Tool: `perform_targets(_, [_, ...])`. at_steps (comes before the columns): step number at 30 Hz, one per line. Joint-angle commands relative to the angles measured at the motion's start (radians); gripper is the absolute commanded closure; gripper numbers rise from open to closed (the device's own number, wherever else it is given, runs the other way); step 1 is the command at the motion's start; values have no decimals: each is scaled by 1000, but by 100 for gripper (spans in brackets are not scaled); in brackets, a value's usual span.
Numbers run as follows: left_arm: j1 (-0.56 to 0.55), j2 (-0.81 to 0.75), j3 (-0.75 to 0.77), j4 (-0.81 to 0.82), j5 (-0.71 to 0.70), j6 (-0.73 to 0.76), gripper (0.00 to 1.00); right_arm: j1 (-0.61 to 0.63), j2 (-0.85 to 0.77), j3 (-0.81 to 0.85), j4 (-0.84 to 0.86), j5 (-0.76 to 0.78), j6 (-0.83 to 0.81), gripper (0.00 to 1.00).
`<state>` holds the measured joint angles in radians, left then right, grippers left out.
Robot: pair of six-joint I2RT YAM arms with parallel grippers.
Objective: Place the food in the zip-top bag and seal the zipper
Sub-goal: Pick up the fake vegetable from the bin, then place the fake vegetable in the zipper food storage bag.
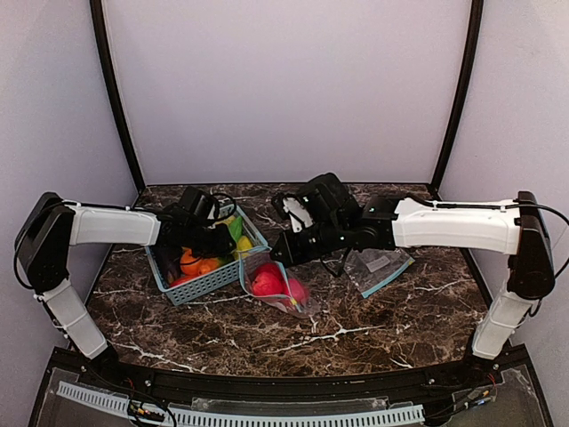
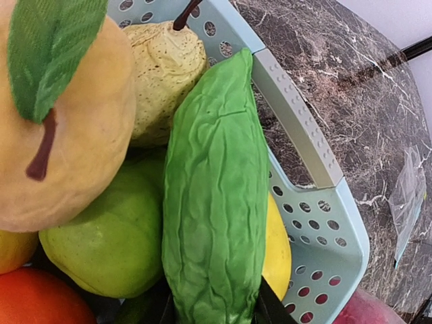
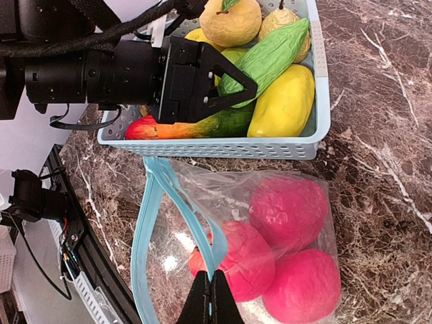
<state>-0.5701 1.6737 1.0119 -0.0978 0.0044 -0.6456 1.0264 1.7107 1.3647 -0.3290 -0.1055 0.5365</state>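
Note:
The zip-top bag (image 1: pixel 253 267) lies open in front of the basket, with three red round fruits (image 3: pixel 290 209) inside it. My right gripper (image 3: pixel 212 293) is shut on the far light-blue zipper strip (image 3: pixel 196 202), holding the bag's mouth (image 3: pixel 169 229) open. My left gripper (image 2: pixel 216 309) is inside the light-blue basket (image 2: pixel 297 128), shut around a long wrinkled green vegetable (image 2: pixel 216 189) that lies between its fingers. The right wrist view shows the same grip (image 3: pixel 233 81). From above, the left gripper (image 1: pixel 203 233) is over the basket (image 1: pixel 209 280) and the right gripper (image 1: pixel 286 253) is at the bag's mouth.
The basket also holds a yellow-orange apple (image 2: pixel 61 135), a tan pear (image 2: pixel 162 67), a green apple (image 2: pixel 108 243), a yellow fruit (image 3: pixel 283 104) and orange ones (image 1: pixel 191 262). A second clear bag (image 1: pixel 378 269) lies flat to the right. Curved black posts stand at the back.

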Motion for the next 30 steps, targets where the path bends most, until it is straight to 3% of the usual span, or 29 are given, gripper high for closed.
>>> perform_targets(1, [3, -79, -47, -33, -33, -6, 73, -9, -43, -20, 32, 8, 7, 100])
perform_targets(10, [3, -355, -111, -83, -15, 69, 75, -15, -67, -26, 32, 27, -7, 100])
perform_targets(19, [0, -618, -70, -317, 282, 366, 74, -65, -97, -54, 12, -40, -73, 100])
perform_targets(24, [-50, -656, 9, -513, 396, 510, 72, -112, -144, -94, 19, -180, -164, 100])
perform_targets(30, [-234, -552, 126, -688, 343, 605, 74, -164, -200, -141, 20, -344, -244, 100])
